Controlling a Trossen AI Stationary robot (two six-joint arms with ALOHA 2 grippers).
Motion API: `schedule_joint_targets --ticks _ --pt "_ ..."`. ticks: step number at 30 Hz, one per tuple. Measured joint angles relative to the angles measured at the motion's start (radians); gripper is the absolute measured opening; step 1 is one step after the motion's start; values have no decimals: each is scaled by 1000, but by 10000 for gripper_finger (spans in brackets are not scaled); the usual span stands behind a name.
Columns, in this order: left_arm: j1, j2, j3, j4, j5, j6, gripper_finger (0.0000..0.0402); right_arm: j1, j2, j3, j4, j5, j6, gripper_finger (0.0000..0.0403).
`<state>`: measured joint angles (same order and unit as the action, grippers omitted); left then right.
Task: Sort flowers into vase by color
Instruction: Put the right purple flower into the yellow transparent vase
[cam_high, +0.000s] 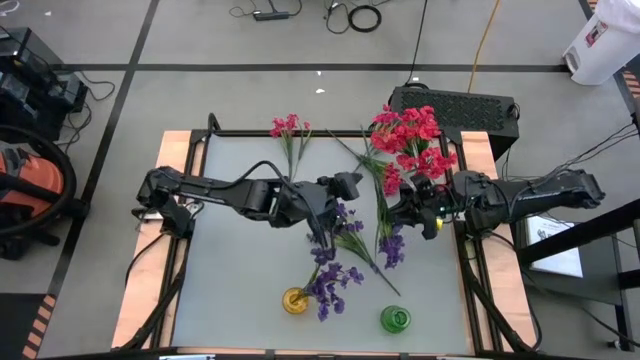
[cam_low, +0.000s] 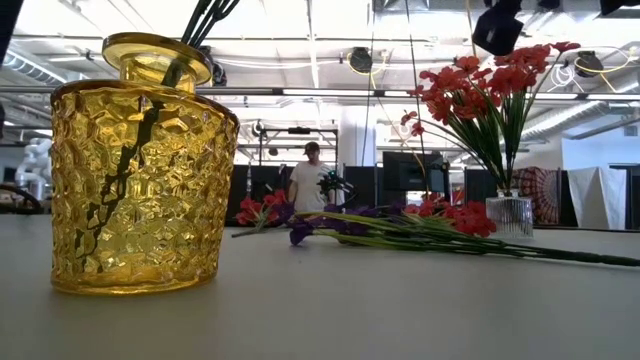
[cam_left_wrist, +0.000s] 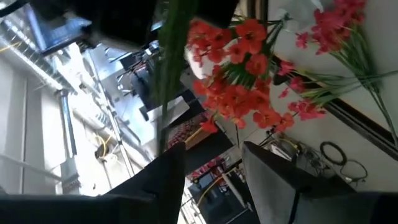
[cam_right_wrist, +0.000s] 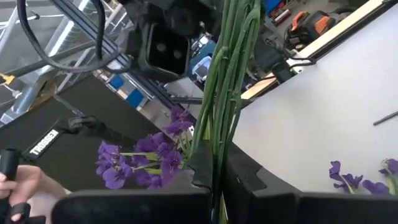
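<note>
Red flowers (cam_high: 415, 140) stand in a clear vase (cam_low: 515, 215) at the table's far right. A pink sprig (cam_high: 290, 130) lies at the far edge. Purple flowers (cam_high: 325, 282) stand in the yellow vase (cam_high: 295, 300). More purple sprigs (cam_high: 347, 228) lie mid-table. My right gripper (cam_high: 408, 200) is shut on a purple sprig (cam_high: 390, 248). My left gripper (cam_high: 350, 185) hovers open above the middle of the table. In the left wrist view a blurred green stem (cam_left_wrist: 171, 68) passes one finger of the left gripper (cam_left_wrist: 214, 162); whether it touches, I cannot tell. My right gripper (cam_right_wrist: 217, 180) pinches a bundle of thin green stems (cam_right_wrist: 217, 143) between its two fingers (cam_right_wrist: 245, 171). The stems run on past the fingers toward my left gripper. Purple blossoms (cam_right_wrist: 146, 162) show beside the hold. The sprig is lifted off the table.
A green vase (cam_high: 395, 318) stands at the near edge, right of the yellow vase. A black box (cam_high: 450, 102) sits beyond the far right corner. A person (cam_low: 310, 185) stands in the room far behind the table. Bare table lies on the left half.
</note>
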<state>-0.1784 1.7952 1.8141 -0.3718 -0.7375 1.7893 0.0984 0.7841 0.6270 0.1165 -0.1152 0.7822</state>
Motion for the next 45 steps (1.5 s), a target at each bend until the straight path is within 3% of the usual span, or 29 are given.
schedule_joint_targets --ticks 11,31,45 --pt "4 51 0 113 39 37 167 -14 2 0 -19 -18 0 6" --pt "-31 119 0 169 78 102 167 -11 9 0 -51 -53 81 6" --pt "-26 123 0 199 81 56 166 -11 61 -1 -43 -101 92 6"
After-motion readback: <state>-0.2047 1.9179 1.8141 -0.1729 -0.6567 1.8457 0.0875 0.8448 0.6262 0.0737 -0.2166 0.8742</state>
